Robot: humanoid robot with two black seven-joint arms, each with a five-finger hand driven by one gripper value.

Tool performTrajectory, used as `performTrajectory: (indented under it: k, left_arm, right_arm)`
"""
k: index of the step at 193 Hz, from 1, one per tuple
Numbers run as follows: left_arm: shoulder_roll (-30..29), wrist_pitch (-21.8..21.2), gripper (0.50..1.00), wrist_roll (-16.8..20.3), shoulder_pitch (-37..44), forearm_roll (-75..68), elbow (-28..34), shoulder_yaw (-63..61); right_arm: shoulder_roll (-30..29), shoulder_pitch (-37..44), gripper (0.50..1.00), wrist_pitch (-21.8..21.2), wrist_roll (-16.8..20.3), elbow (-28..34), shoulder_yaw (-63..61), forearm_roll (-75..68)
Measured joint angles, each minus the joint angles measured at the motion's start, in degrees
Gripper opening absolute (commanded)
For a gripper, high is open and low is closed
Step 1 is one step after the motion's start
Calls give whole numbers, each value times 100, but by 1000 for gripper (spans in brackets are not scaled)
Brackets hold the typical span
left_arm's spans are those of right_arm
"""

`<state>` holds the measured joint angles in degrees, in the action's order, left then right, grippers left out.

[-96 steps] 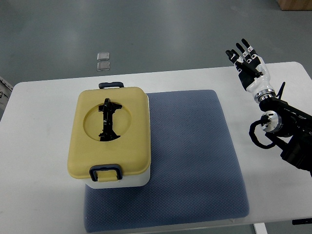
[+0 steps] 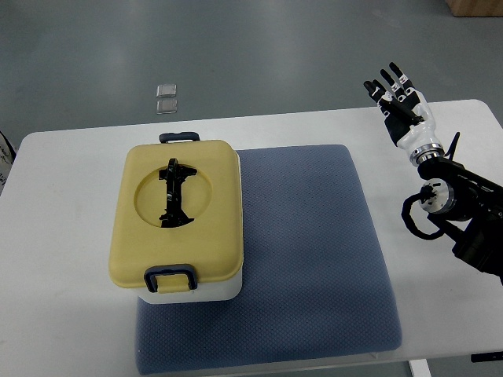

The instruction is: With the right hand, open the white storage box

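Right robot hand (image 2: 399, 106) idle, no change from half a second back.
You've got fingers spread, holding nothing; white storage box (image 2: 179, 222), yellow lid shut, sits far to its left on the blue mat (image 2: 314, 251), white counter (image 2: 71, 259), grey floor (image 2: 259, 55).

A pale yellow lid (image 2: 181, 210) with black handle (image 2: 174, 193) and dark blue latches (image 2: 170, 277) is seen on the white storage box (image 2: 206, 289), a blue-grey dotted-weave mat (image 2: 314, 251) on the white table (image 2: 63, 298), and the white-and-black right hand (image 2: 401, 106) at two o'clock.
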<state>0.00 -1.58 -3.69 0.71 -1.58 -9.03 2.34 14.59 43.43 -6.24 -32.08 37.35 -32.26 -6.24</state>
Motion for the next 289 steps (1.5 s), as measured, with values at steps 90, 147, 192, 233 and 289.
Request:
performTrajectory:
  k: [90, 147, 192, 233, 289]
  left_arm:
    - [0, 6, 1000, 0, -1, -1, 4, 13]
    - [0, 6, 1000, 2, -1, -1, 4, 13]
    - [0, 6, 1000, 2, -1, -1, 4, 13]
    - [0, 6, 1000, 2, 0, -1, 4, 13]
    - [0, 3, 1000, 2, 0, -1, 5, 13]
  right_arm:
    - [6, 8, 930, -9, 9, -11, -12, 9]
    - [7, 7, 930, -1, 2, -13, 83, 10]
    - [75, 9, 930, -9, 2, -2, 101, 11]
    - [107, 41, 930, -18, 9, -18, 86, 47]
    - [131, 109, 930, -15, 4, -38, 114, 42]
